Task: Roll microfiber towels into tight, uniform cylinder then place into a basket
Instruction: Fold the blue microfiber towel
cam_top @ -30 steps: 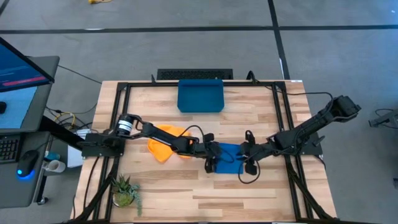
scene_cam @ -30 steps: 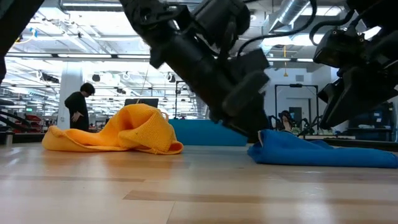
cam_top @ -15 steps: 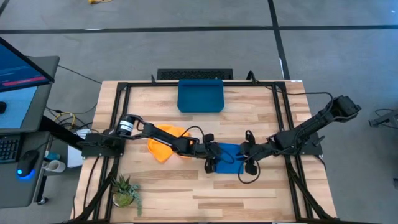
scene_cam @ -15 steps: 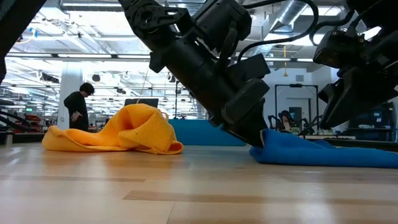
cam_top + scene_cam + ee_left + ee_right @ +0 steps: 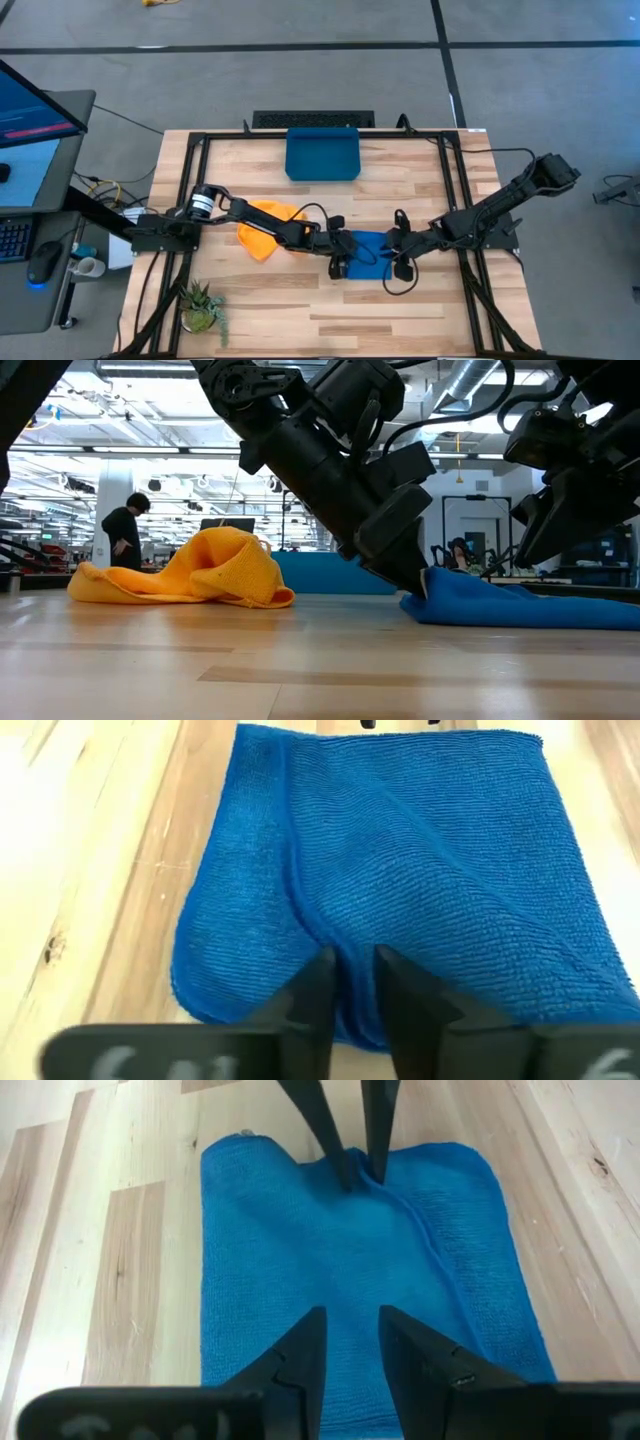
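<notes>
High view: both end effectors (image 5: 342, 262) (image 5: 397, 262) low, only the left clamped on blue towel (image 5: 368, 244).

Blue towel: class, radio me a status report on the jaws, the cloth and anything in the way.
Left gripper pinching blue towel at one edge. Right gripper part open above the opposite edge. Towel flat, unrolled. Yellow towel bunched beside it; basket apart.

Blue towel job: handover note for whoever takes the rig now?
Left hand: shut on one edge of the blue towel, pinching a fold.
Right hand: fingers part open above the opposite edge.
Blue towel lies flat mid-table between both hands, not rolled.
Orange towel sits crumpled on the table beside the left arm, untouched.
Basket at the table's far edge holds no towel.
Done: nothing rolled. Left: roll both towels, place both in the basket.
</notes>
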Tool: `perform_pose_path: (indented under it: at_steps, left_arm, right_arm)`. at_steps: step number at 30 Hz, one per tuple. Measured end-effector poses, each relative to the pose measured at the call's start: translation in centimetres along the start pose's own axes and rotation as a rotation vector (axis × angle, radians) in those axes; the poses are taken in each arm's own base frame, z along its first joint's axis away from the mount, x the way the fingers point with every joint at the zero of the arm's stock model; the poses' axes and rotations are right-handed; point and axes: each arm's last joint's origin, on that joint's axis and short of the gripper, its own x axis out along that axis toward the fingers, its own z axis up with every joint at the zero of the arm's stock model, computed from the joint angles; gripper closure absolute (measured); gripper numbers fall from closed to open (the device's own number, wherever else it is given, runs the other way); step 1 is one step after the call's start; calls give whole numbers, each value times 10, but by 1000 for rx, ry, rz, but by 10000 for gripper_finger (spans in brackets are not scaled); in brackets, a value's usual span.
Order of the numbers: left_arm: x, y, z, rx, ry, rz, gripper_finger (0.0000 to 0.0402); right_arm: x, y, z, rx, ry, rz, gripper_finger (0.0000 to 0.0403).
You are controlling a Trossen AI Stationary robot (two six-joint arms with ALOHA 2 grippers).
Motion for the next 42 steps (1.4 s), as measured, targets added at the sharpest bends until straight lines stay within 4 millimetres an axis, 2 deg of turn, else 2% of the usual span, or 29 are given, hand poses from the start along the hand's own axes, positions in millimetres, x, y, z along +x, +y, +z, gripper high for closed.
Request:
perform_pose_path:
  at_steps: [4,6,16,25,29,42]
  left_arm:
    - [0,-1,0,8,-3,23,390]
    - [-2,-3,1,16,-6,36,398]
    - [-26,-16,17,82,-54,108,399]
    - [-23,-2,18,119,-55,225,400]
    - [-22,3,21,137,-82,235,398]
    - [-21,4,24,188,-104,204,398]
  right_arm:
    - [0,0,0,0,0,0,285]
    - [0,0,0,0,0,0,285]
    - [0,0,0,0,-3,-2,285]
    - [0,0,0,25,-5,-6,285]
    - [0,0,0,25,-5,-7,285]
    - [0,-7,8,42,-66,-122,285]
